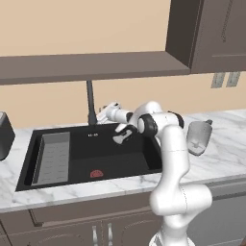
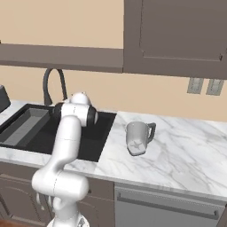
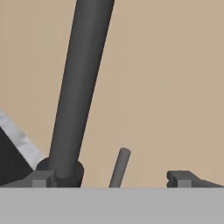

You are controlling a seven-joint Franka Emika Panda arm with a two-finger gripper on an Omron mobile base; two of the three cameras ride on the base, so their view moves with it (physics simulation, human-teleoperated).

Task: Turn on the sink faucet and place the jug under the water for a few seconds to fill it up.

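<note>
I am reaching my tool (image 3: 111,179), spread wide and empty, around the lever (image 3: 119,168) beside the sink faucet (image 3: 78,92), and judging that nudging it comes next.

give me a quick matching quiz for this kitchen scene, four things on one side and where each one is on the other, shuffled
Things:
1. jug
2. gripper
3. ribbed tray insert
4. red drain

Places:
A. on the floor of the black sink, near its front edge
B. on the marble counter, right of the sink
C. along the left side of the basin
D. at the base of the sink faucet, its fingertips on either side of the small lever

Pairs: 1-B, 2-D, 3-C, 4-A
</note>
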